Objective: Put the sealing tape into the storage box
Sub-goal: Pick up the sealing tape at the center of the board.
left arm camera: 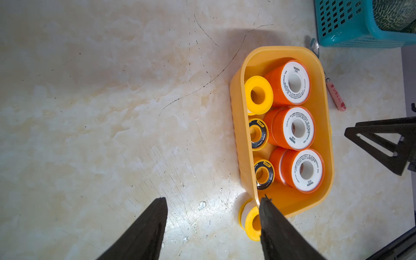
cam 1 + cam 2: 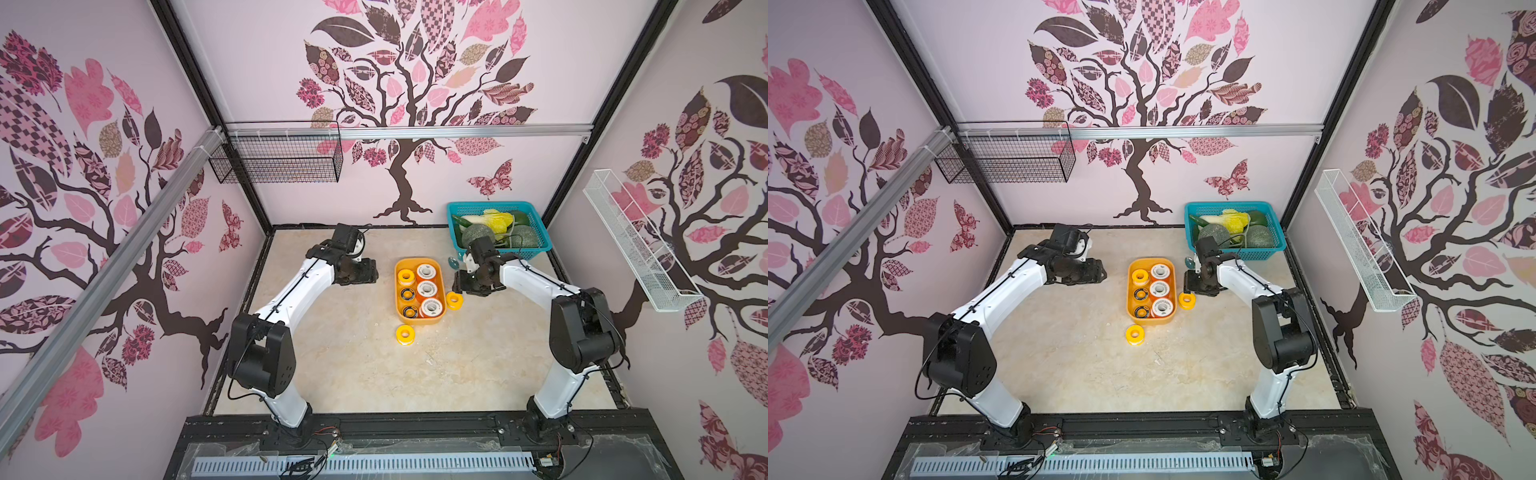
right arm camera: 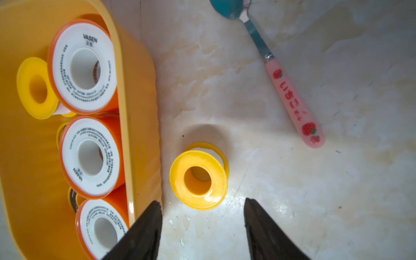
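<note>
Right end effector gapes empty (left end effector too) — white-faced sealing tape in storage box reads "VASEN".

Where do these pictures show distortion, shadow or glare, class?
Both top views: the wide lens tilts the black frame posts outward; right wrist view: the loose yellow tape spool casts a soft shadow and bears a glare spot; left wrist view: glints on the scratched tabletop.

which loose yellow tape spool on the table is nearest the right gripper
The yellow spool beside the long wall of the yellow-orange plastic box, just ahead of the open right gripper; the other spool lies off the box's short end.
</note>
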